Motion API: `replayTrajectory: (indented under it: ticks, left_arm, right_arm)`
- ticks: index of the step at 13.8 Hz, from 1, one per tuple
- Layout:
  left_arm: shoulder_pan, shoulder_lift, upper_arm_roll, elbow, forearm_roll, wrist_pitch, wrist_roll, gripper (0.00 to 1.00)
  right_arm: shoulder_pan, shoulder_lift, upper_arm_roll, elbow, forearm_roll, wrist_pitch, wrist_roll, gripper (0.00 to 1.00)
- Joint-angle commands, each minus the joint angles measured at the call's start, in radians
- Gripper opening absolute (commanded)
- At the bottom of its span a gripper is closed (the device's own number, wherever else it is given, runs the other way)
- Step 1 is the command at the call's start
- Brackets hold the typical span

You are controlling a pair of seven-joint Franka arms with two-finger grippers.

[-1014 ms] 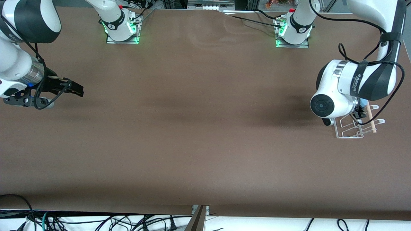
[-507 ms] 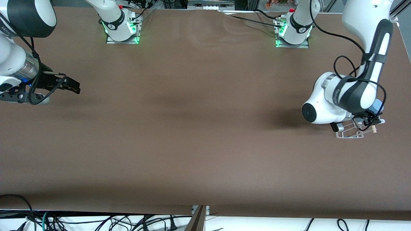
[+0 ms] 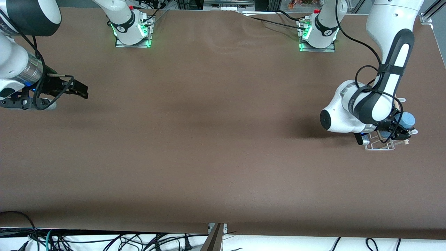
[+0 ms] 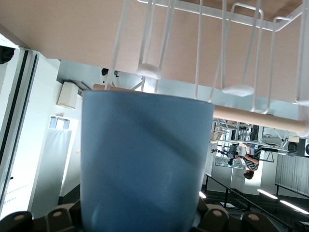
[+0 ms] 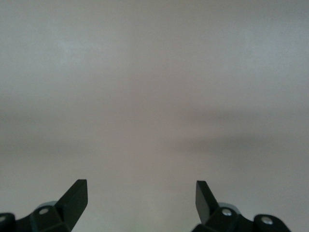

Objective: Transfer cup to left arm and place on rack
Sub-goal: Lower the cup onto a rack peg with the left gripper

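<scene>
The light-blue cup (image 3: 406,120) is held by my left gripper (image 3: 401,129) over the white wire rack (image 3: 379,145) at the left arm's end of the table. In the left wrist view the cup (image 4: 145,164) fills the space between the jaws, with the rack's wire loops (image 4: 227,48) and wooden dowel (image 4: 260,120) just past its rim. My right gripper (image 3: 78,91) is open and empty, hovering above the table at the right arm's end. In the right wrist view its fingertips (image 5: 77,195) frame bare table.
The brown table (image 3: 216,139) is bare between the two arms. The arm bases (image 3: 130,31) stand along the edge farthest from the front camera. Cables hang below the table's near edge (image 3: 104,240).
My left arm has swung its wrist round and lowered, bringing the cup over the rack's outer side. My right gripper has risen slightly.
</scene>
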State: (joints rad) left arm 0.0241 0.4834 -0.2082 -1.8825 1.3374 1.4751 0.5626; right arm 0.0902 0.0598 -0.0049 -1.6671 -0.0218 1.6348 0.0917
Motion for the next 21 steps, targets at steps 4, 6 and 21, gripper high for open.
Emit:
replayTrajectory:
  ticks: [4,6,21]
  left_arm:
    - [0.022,0.014,-0.002,-0.013,0.062,0.022,-0.029,0.0]
    - [0.045,0.014,-0.002,-0.024,0.085,0.071,-0.029,0.0]
    - [0.08,0.044,-0.005,-0.033,0.128,0.153,-0.04,1.0]
  right_arm:
    - [0.002,-0.008,0.0,0.049,-0.004,-0.084,-0.032,0.99]
    - [0.002,-0.008,0.0,0.049,-0.003,-0.085,-0.032,0.99]
    - [0.0,-0.006,-0.001,0.063,-0.004,-0.089,-0.026,0.99]
